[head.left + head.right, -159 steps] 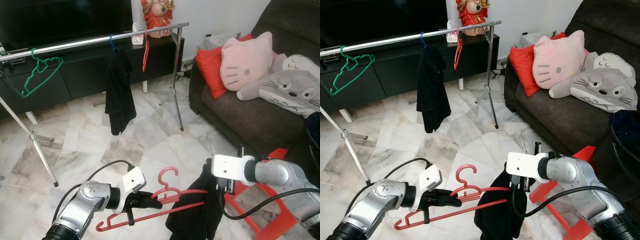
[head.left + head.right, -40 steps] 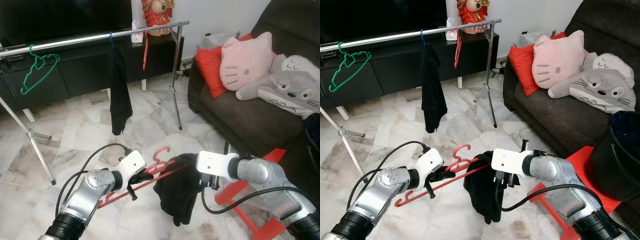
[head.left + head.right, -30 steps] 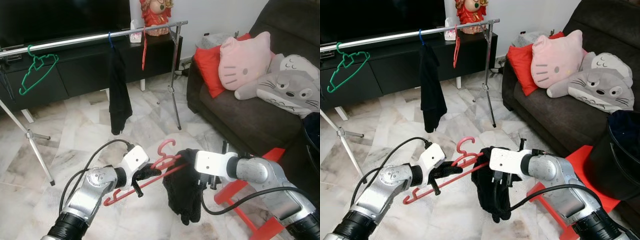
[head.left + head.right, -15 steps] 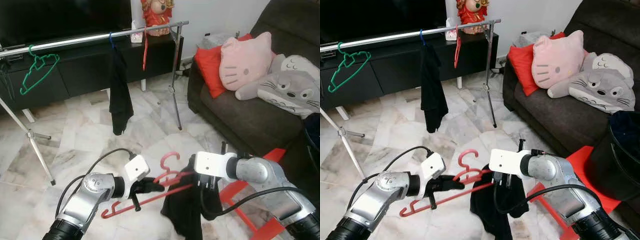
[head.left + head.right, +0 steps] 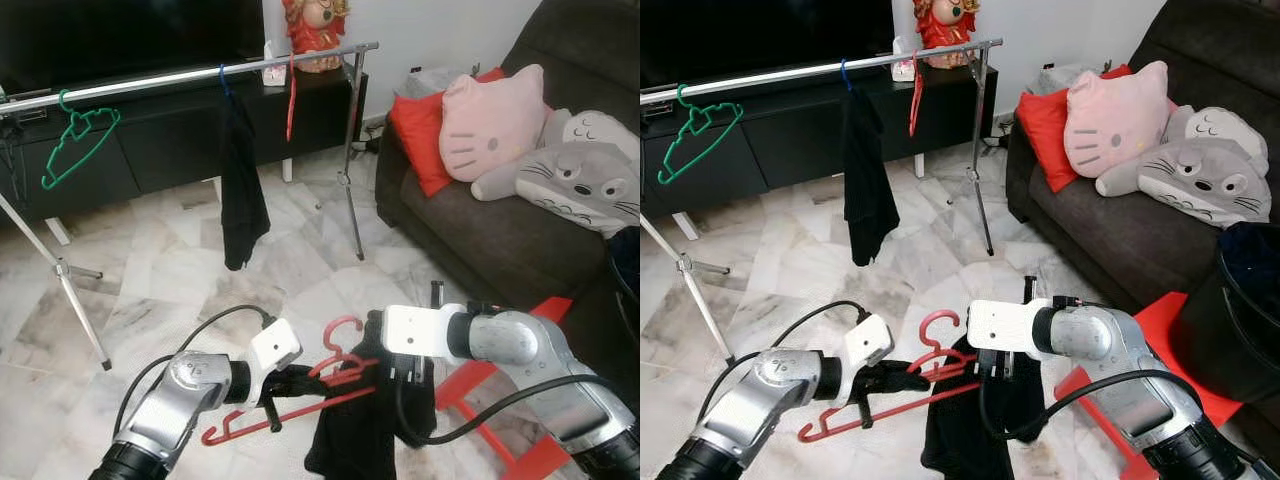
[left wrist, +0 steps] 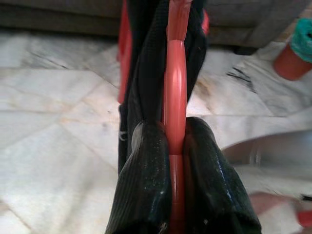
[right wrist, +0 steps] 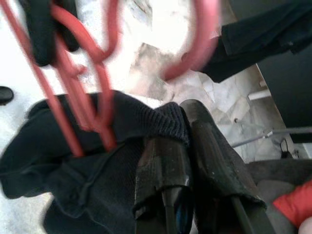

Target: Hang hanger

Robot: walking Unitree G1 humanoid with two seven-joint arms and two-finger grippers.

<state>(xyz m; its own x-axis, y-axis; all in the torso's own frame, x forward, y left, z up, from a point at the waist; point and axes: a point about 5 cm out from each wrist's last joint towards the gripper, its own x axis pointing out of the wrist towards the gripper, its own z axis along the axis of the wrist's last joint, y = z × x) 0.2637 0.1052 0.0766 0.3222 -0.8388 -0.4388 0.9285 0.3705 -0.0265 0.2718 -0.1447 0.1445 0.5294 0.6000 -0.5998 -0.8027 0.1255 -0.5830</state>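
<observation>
Left eye view: red hanger and black garment held low over the floor, well apart from the rail.

The left gripper is clamped on the hanger; the right gripper pinches the garment's edge. The garment seems only partly threaded on, so dressing and hanging remain. A dark bucket by the sofa has unclear contents.

rack ahead, sofa right; hanger between left pincer and, seemingly, right pincer.
</observation>
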